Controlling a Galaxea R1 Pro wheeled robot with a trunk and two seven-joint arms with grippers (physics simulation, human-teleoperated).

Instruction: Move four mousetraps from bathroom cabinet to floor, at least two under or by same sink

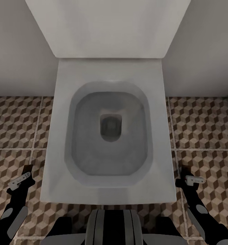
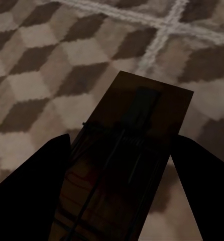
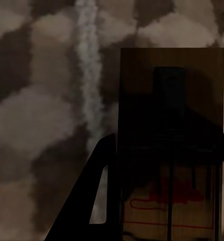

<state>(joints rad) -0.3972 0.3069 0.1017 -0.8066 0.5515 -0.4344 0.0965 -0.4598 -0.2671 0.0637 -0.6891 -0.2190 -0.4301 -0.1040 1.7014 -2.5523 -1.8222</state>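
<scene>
A white square toilet (image 1: 109,136) is faced head-on, with a mousetrap carried in each claw above the tiled bathroom floor (image 1: 15,126).

The toilet, lid raised against a plain grey wall (image 1: 18,44), is flanked by large square tiles printed with brown, beige and white cubes and pale grout lines. The left claw (image 1: 21,179) is seen low beside the bowl, and the right claw (image 1: 190,178) on the other side. A small flat tan-brown mousetrap (image 2: 124,165) with a black spring bar is clenched between the left fingers (image 2: 31,196). A second mousetrap (image 3: 170,145), showing red markings, is gripped by the right fingers (image 3: 84,201).
</scene>
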